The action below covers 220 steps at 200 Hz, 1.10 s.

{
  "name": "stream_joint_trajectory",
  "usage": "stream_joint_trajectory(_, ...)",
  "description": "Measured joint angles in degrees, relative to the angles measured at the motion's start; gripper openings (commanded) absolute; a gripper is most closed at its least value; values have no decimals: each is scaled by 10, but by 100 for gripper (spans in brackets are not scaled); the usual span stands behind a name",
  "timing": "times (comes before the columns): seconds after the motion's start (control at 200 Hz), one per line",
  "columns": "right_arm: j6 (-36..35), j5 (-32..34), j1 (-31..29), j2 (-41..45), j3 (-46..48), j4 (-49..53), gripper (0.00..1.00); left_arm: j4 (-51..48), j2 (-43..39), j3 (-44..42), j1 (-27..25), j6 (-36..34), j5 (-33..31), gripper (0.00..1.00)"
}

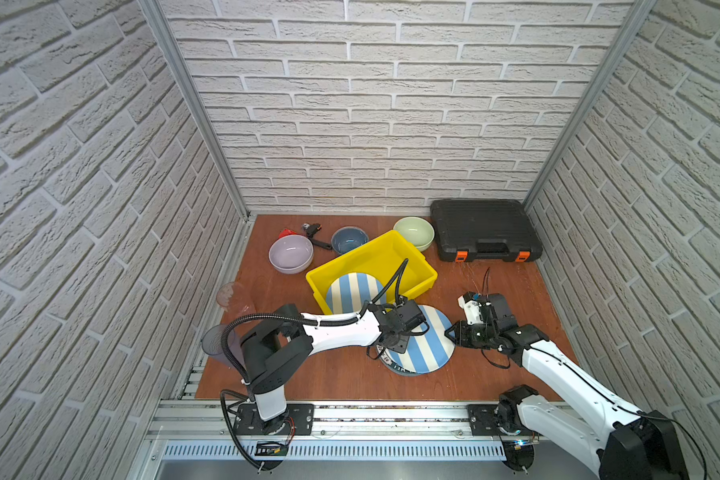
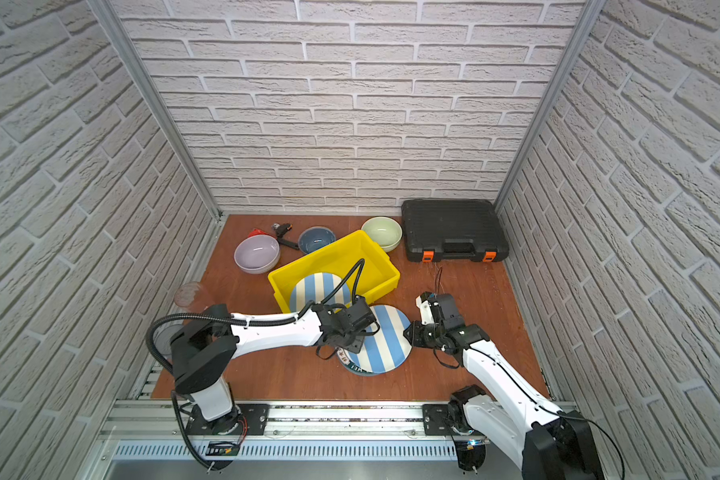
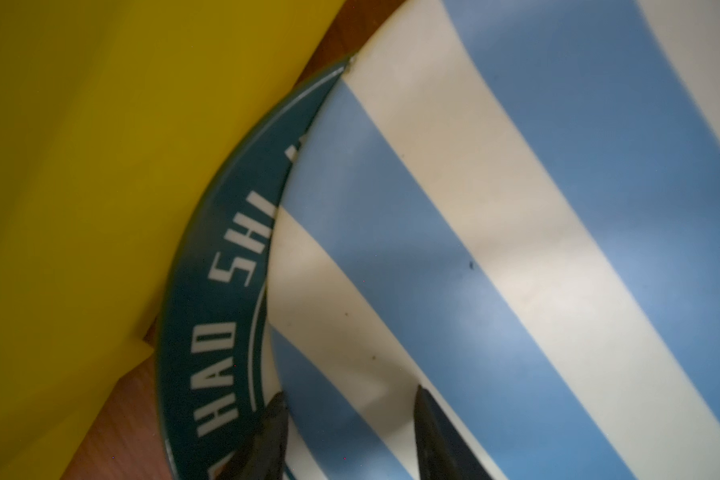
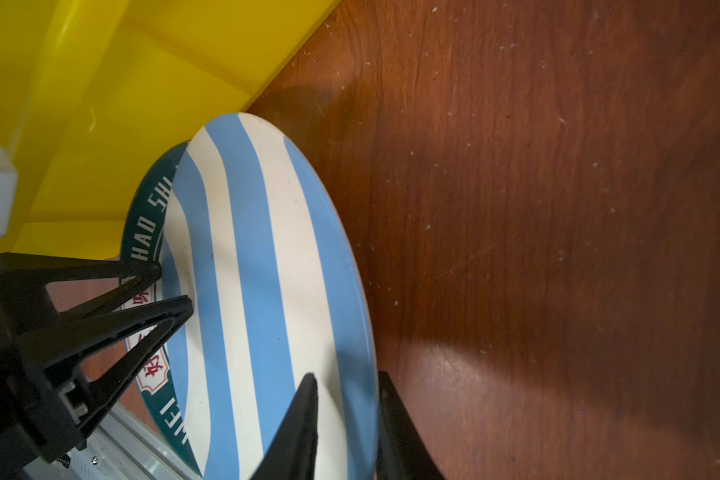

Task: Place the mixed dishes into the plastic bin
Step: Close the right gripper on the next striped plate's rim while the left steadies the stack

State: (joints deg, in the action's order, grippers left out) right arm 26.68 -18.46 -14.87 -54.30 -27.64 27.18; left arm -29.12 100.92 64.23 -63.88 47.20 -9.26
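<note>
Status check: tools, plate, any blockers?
Left tool half open at striped plate rim. Right tool straddles opposite rim, grip unclear. Plate rests on printed plate, outside yellow bin, its wall close beside. Second striped plate inside bin.

We look into a narrow booth whose back wall (image 1: 371, 104), left wall (image 1: 59, 166) and right wall (image 1: 661, 166) all carry the same pale brick pattern. An aluminium post (image 1: 192, 108) runs up each back corner. The tabletop (image 1: 329, 374) is reddish-brown wood, flecked with pale specks in the right wrist view, where a soft patch of light (image 4: 445, 365) lies on it. Along its near edge we see a grooved aluminium rail (image 1: 391, 415), then a slotted metal strip (image 1: 391, 451)
</note>
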Motion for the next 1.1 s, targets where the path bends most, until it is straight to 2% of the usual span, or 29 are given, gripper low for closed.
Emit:
stream_joint_trajectory(0.495,11,-27,5,4,0,-3,20,30,6,10,0,0,22,48)
stream_joint_trajectory(0.77,27,-30,10,8,0,-14,7,39,5,10,0,0,23,48)
stream_joint_trajectory(1.1,27,-52,9,37,-17,-6,6,45,-19,9,1,-1,37,49)
